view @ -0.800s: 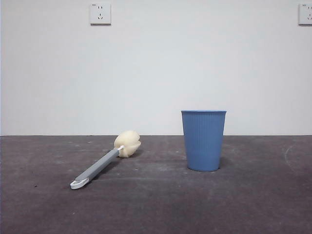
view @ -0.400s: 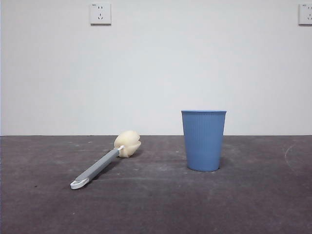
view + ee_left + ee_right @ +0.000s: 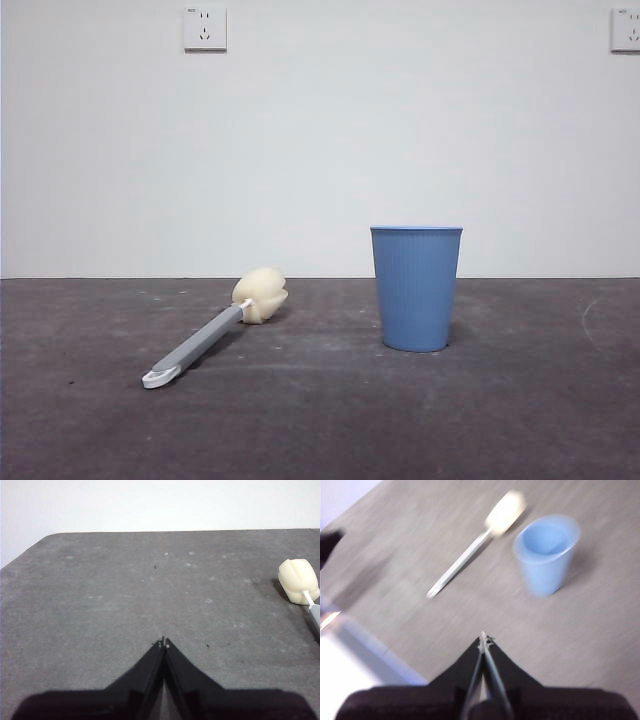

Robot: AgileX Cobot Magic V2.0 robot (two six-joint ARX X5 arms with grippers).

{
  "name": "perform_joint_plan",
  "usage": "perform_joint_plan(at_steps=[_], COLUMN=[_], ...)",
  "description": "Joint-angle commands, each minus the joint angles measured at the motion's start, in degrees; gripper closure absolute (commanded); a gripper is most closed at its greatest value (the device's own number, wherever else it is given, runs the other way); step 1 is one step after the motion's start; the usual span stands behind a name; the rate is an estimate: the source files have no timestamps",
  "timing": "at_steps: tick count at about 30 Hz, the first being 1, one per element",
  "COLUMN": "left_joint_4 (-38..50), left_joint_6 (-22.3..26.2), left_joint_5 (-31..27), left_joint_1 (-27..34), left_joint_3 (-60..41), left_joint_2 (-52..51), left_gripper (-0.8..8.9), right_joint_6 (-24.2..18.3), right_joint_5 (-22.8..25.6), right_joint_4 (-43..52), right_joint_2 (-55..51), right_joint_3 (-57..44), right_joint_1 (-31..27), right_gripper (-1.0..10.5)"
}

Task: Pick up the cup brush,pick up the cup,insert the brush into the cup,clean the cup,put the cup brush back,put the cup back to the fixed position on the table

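Pincers both pinched closed, holding nothing, hanging over the desk; brush likely light, best gripped mid-handle, sponge squashing; cup probably thin, slippery.

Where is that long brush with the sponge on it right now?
In the front view the cup brush lies flat on the table, left of the upright blue cup and apart from it, with neither gripper touching it.

Bare lab: blank wall, scuffed table
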Motion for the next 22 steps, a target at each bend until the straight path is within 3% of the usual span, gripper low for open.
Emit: perform_joint_plan(at_steps=[1, 5, 8, 15, 22], left_joint_4=[0.5, 0.5, 0.5, 0.5, 0.5], left_joint_6=[-0.5, -0.6, -0.6, -0.5, -0.5], left_joint_5=[-0.1, -0.1, -0.1, -0.1, -0.1], left_joint_1=[0.1, 0.1, 0.1, 0.1, 0.1], left_joint_3=[-0.8, -0.8, -0.8, -0.8, -0.8], left_joint_2=[-0.1, -0.1, -0.1, -0.1, -0.1], left_gripper=[8.17, 8.17, 8.17, 8.17, 8.17], right_joint_6=[-2.3, -4.3, -4.7, -4.6, -4.2], right_joint_5=[2.2, 8.1, 9.7, 9.4, 9.3], right_joint_4=[4.4, 10.8, 16.9, 33.2, 42.6], right_joint_2=[-4.7, -12.9, -18.1, -26.0, -28.3], right_joint_3=[-0.8, -3.7, -8.1, -23.9, -37.0], right_joint_1=[-1.5, -4.1, -6.2, -10.2, -12.9], right_gripper=[9.5, 9.5, 9.5, 9.5, 9.5])
